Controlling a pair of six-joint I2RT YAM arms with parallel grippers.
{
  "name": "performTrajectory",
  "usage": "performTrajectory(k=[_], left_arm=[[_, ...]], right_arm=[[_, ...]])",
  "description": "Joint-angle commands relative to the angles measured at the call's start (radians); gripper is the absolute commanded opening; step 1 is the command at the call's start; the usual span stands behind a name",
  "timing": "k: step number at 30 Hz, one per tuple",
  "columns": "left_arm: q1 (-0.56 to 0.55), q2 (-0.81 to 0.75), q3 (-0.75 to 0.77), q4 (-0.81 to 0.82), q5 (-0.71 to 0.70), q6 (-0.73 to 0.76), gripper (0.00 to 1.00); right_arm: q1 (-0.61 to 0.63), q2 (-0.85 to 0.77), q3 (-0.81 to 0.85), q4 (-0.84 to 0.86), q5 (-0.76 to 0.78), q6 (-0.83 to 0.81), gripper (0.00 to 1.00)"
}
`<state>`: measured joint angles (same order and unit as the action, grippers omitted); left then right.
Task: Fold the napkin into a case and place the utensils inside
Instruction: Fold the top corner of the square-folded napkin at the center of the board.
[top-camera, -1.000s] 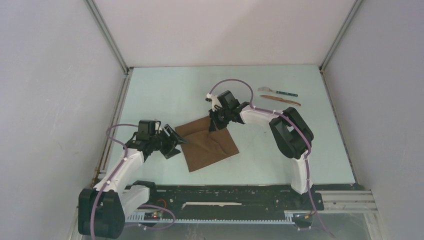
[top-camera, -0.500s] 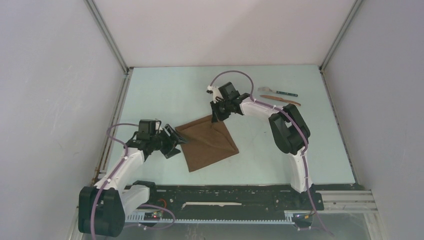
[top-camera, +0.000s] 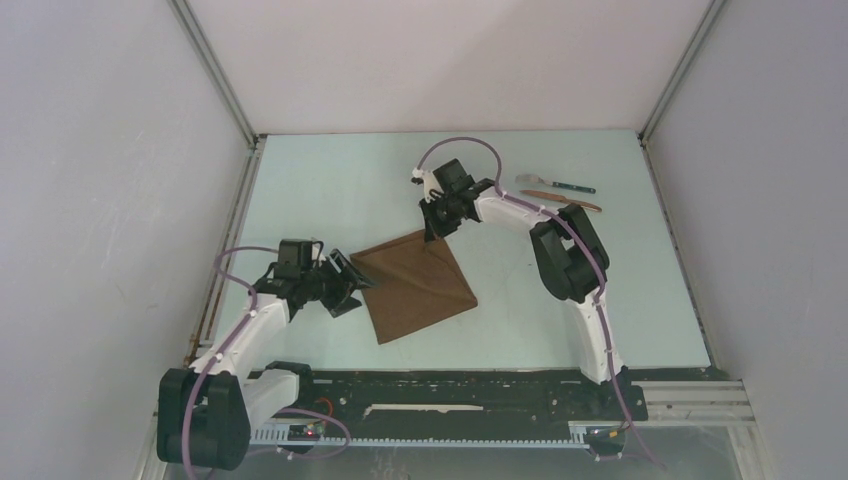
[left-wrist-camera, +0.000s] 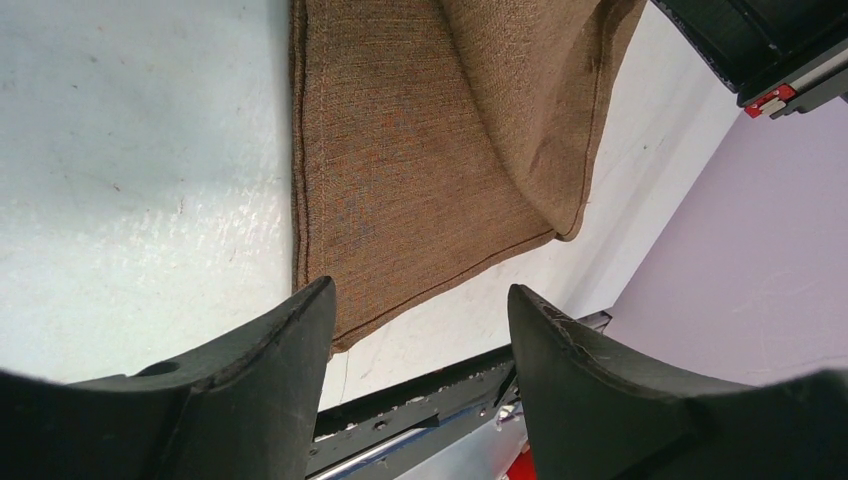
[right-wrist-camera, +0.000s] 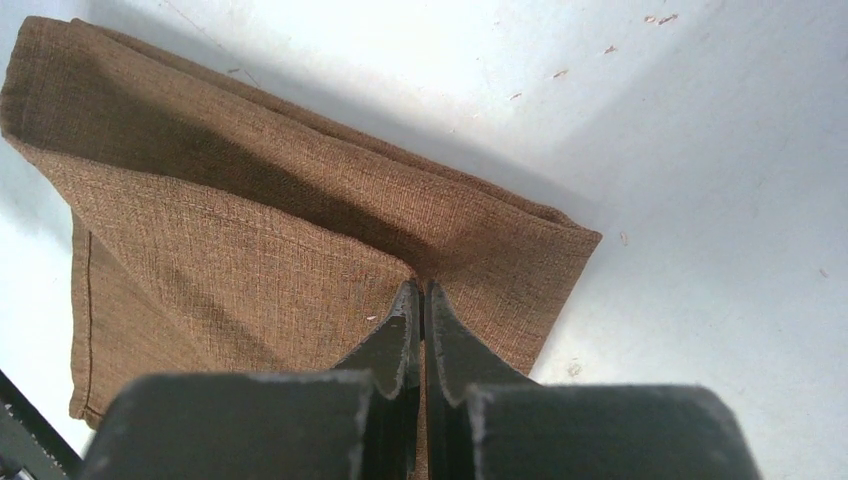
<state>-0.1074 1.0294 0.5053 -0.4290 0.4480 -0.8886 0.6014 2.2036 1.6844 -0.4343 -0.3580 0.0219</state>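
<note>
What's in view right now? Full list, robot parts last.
napkin: 1, dark brown, mid-table, partly folded
teal-handled utensil: 1, silver head, teal handle, far right of table
knife-like stick: 1, reddish-brown, just nearer than the teal-handled utensil
table: 1, pale blue-green, under everything
walls: pale grey, left, back and right of the table
left gripper: 1, black, open, at the napkin's left corner
right gripper: 1, black, shut on the napkin's far corner
</note>
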Motion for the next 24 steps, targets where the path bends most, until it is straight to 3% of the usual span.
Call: performTrajectory(k=[1, 17, 24], left_arm=[[-0.003, 0.008, 0.022, 0.027, 0.014, 0.025, 0.68], [-0.003, 0.059, 0.036, 0.082, 0.065, 0.027, 0.64], [-0.003, 0.127, 0.084, 0.139, 0.109, 0.019, 0.59]], right_arm=[[-0.009, 0.014, 0.068, -0.023, 0.033, -0.020, 0.00], [-0.017, 0.057, 0.135, -0.058, 0.053, -0.057, 0.14], [-0.019, 0.042, 0.163, -0.085, 0.124, -0.038, 0.32]])
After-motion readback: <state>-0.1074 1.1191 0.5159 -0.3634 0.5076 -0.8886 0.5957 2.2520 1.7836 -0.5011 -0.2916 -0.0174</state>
